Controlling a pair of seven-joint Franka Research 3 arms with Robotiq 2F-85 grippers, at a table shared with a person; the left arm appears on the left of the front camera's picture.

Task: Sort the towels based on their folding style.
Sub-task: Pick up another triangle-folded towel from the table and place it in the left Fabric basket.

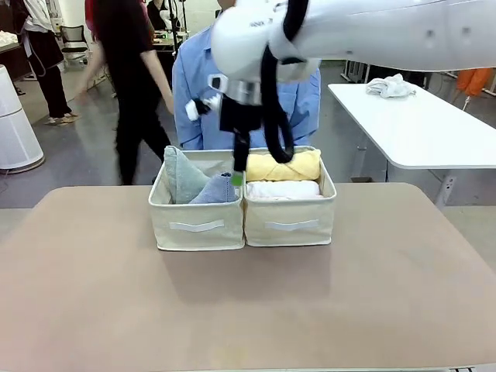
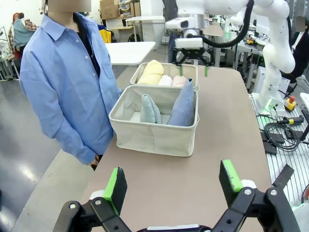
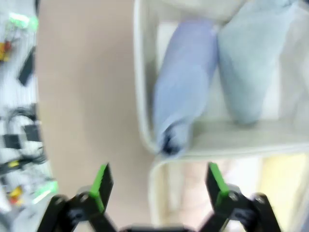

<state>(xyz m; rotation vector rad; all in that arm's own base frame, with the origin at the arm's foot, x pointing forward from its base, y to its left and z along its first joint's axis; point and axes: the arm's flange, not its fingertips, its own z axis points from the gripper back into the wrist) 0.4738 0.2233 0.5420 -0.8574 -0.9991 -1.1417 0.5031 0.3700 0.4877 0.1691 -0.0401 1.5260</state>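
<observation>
1. Above the two bins at the far middle of the counter [image 1: 93,294], the right hand [image 1: 236,177] hung with its fingers spread and nothing between them, low over the wall where the bins met. A careless lift or swing could have caught a finger on a fabric rim and dragged a bin.

2. Inside the left bin [image 1: 196,225], the two cone towels stood leaning together: the grey-green cone [image 1: 182,174] and the light blue cone [image 1: 217,190]. They looked soft and top-heavy, so a brush from the fingers could have tipped one over or opened its fold.

3. Inside the right bin [image 1: 290,222], the yellow roll [image 1: 283,166] lay behind the white roll [image 1: 283,189], and the left wrist view showed a pink roll [image 2: 179,80] beside them. I could not make out a dark grey roll, so I judged the sort nearly or fully done but could not confirm it. The rolls could have slid or unrolled if the bin was knocked.

4. Near the robot's side, the left hand [image 2: 173,187] hovered over bare counter, fingers wide apart and empty, well clear of the bins. It posed little risk where it was.

5. Behind the bins, a person in a blue shirt [image 2: 63,82] stood close to the counter's edge. An arm withdrawing high or wide might have swept toward them.
</observation>
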